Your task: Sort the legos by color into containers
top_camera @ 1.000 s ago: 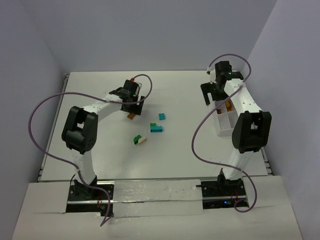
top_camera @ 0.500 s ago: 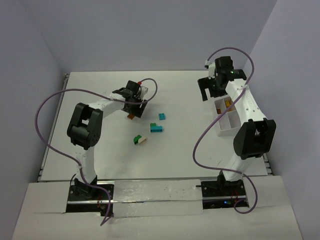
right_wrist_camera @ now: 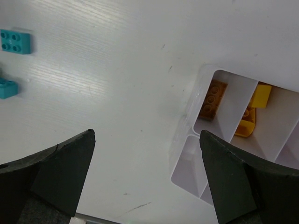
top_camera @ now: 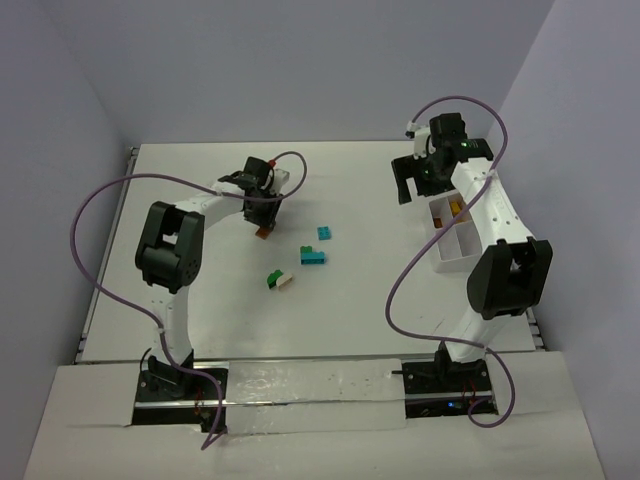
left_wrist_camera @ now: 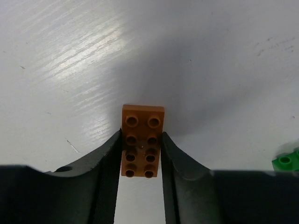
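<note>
Pale lavender walls (top_camera: 300,70) enclose a glossy, faintly scratched white table (top_camera: 180,170). The left gripper (left_wrist_camera: 142,136) reaches down left of centre. Its black fingers (left_wrist_camera: 110,154) press both long sides of a brown lego brick (left_wrist_camera: 143,147) lying studs-up on the surface, apparently clamped for a lift. The right gripper (right_wrist_camera: 147,137) hangs spread wide and empty beside the white four-compartment tray (right_wrist_camera: 187,130) at the right, probably leaving the drop clear. One compartment holds a brown piece (right_wrist_camera: 212,100) and its neighbour holds yellow pieces (right_wrist_camera: 254,114). Two teal bricks (top_camera: 313,257) and a green-and-white pair (top_camera: 279,279) lie loose mid-table.
</note>
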